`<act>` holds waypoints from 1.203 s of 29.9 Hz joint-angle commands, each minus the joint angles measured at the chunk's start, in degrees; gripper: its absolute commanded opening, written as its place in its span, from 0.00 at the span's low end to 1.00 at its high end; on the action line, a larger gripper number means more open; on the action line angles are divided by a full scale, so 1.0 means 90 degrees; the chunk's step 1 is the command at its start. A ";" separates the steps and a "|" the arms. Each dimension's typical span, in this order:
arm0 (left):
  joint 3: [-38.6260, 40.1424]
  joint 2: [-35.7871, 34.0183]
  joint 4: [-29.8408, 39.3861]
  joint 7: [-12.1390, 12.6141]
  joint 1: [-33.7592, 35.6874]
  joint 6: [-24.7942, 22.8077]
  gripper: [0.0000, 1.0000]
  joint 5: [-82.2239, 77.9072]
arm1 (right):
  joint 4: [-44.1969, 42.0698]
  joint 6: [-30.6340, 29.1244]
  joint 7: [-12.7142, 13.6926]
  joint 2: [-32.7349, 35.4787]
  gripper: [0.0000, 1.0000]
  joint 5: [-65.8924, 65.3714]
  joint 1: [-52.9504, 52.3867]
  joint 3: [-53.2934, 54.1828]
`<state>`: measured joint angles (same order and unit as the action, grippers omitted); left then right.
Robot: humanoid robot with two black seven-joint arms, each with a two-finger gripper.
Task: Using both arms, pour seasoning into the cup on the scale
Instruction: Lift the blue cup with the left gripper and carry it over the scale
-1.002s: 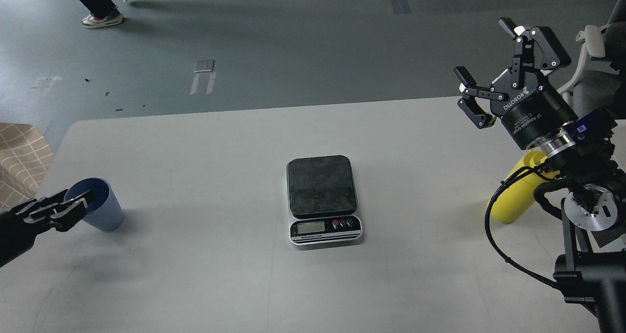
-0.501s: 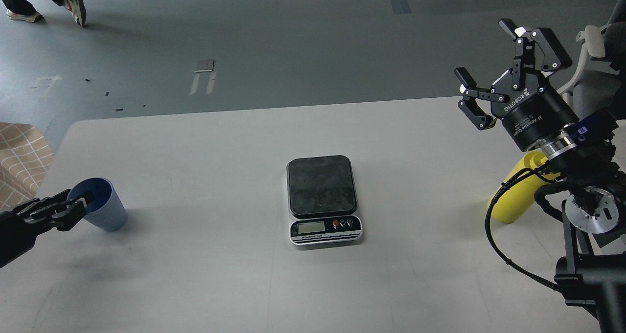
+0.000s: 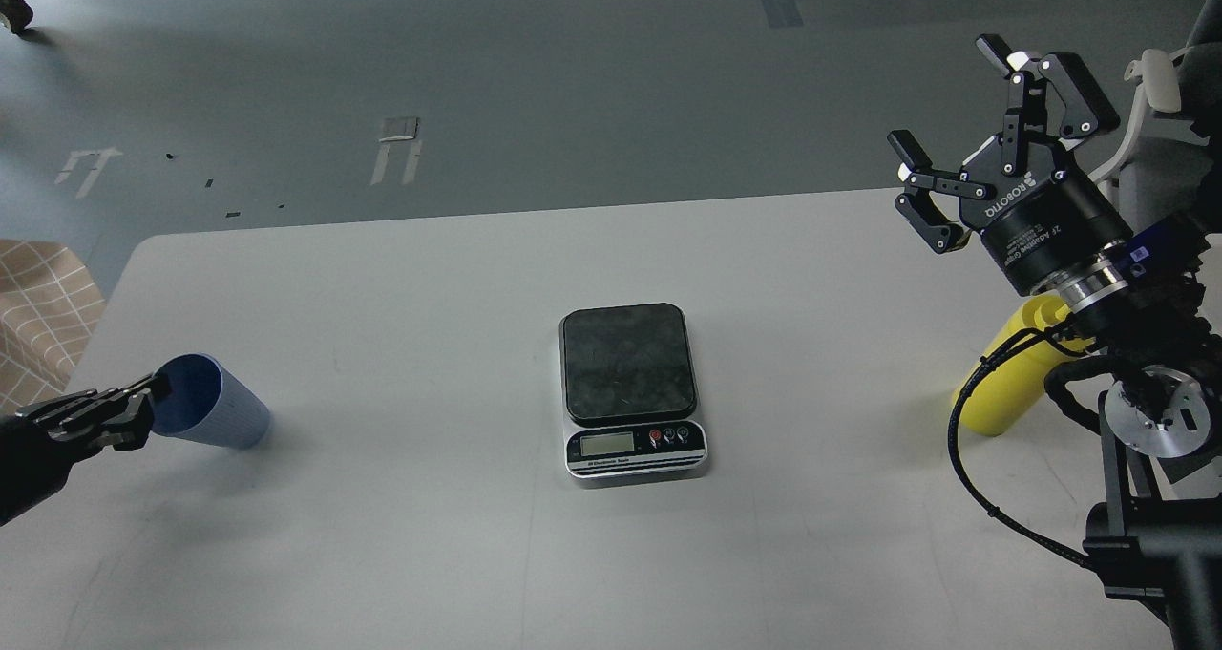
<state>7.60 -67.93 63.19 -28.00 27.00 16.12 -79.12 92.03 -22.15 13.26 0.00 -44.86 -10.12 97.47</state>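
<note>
Two black robot arms reach over a pale grey desk point(image 3: 458, 278) with a smooth matt top and rounded far corners. At the middle of the desk sits a small flat kitchen scale point(image 3: 630, 392): a dark, faintly mottled weighing plate shaped like a rounded square, and in front of it a silver panel with a grey display and small round buttons, one red. Nothing stands on the plate.

Well to the left of the scale, near the desk's left edge, is a blue tapered cup point(image 3: 212, 414) with fine vertical ribs on its outside. It is tipped hard over to the left, its open mouth turned towards the left pincer point(image 3: 129, 409). That arm enters low from the left edge as a dark shape, mostly cut off. Its fingertips sit right at the cup's rim, closed on it and gripping it.

On the right, the right pincer point(image 3: 979, 120) is raised above the desk's far right corner and points up and away. Its jointed black fingers with small white pads are spread wide with nothing between them. Behind them come a round black wrist with white lettering, a silver ring, and looping black cable.

A yellow plastic bottle point(image 3: 1002, 383) stands on the desk under that arm, near the right edge. Only its smooth lower body shows; the wrist hides its top.
</note>
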 commanded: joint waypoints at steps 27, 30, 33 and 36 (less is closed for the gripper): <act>0.0054 0.2108 0.0566 0.0000 0.3308 -0.2376 0.00 -0.2742 | 0.0311 -0.0010 0.0001 0.0000 1.00 0.0014 0.0421 0.0088; 0.0054 0.2489 0.0586 0.0000 0.3718 -0.2885 0.00 -0.2742 | 0.0321 -0.0019 0.0001 0.0000 1.00 0.0014 0.0450 0.0078; 0.0044 0.2733 0.0586 0.0000 0.3904 -0.3090 0.00 -0.2742 | 0.0321 -0.0010 0.0001 0.0000 1.00 0.0024 0.0450 0.0068; 0.0044 0.2958 0.0586 0.0000 0.4041 -0.3383 0.00 -0.2742 | 0.0360 -0.0010 -0.0009 0.0000 1.00 0.0024 0.0460 0.0068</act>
<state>8.07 -43.01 68.47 -27.99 62.39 -12.21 -103.80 95.03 -22.26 13.26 0.00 -44.71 -6.04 98.07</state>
